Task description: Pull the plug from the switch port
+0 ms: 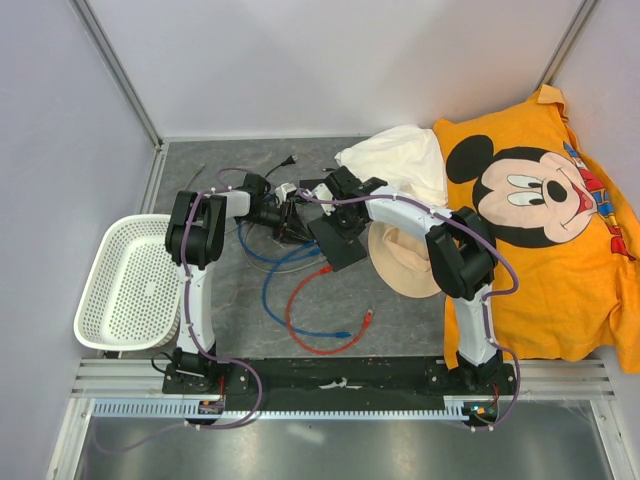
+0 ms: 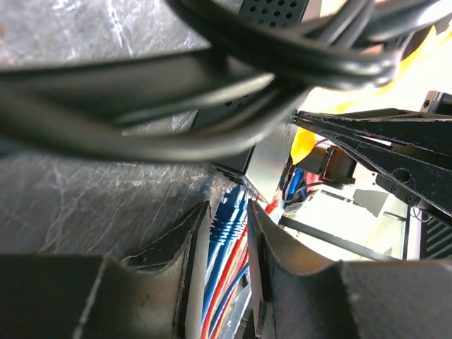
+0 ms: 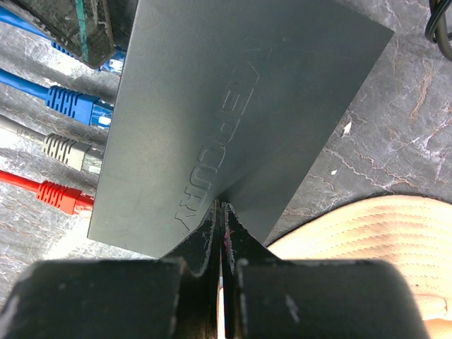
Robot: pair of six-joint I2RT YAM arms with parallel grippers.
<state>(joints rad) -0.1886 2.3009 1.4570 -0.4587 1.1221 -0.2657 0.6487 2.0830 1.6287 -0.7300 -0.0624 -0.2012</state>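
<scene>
The switch (image 1: 338, 242) is a flat matte black box on the grey table, its port edge (image 3: 106, 134) facing left. Blue (image 3: 70, 106), grey (image 3: 63, 148) and red (image 3: 56, 194) plugs sit in that edge. My left gripper (image 1: 283, 213) reaches in from the left, and its fingers (image 2: 226, 212) are part open around a blue plug (image 2: 224, 224) right at the port. Black cords (image 2: 212, 85) hang across that view. My right gripper (image 3: 222, 205) is shut with nothing between its jaws. Its tips press on the switch's top face (image 3: 233, 106).
A tan hat (image 1: 405, 262) lies right of the switch, under the right arm. A white cloth (image 1: 400, 160) and an orange Mickey Mouse shirt (image 1: 540, 220) cover the right side. A white basket (image 1: 130, 285) stands at the left edge. Loose red and blue cables (image 1: 320, 315) loop near the front.
</scene>
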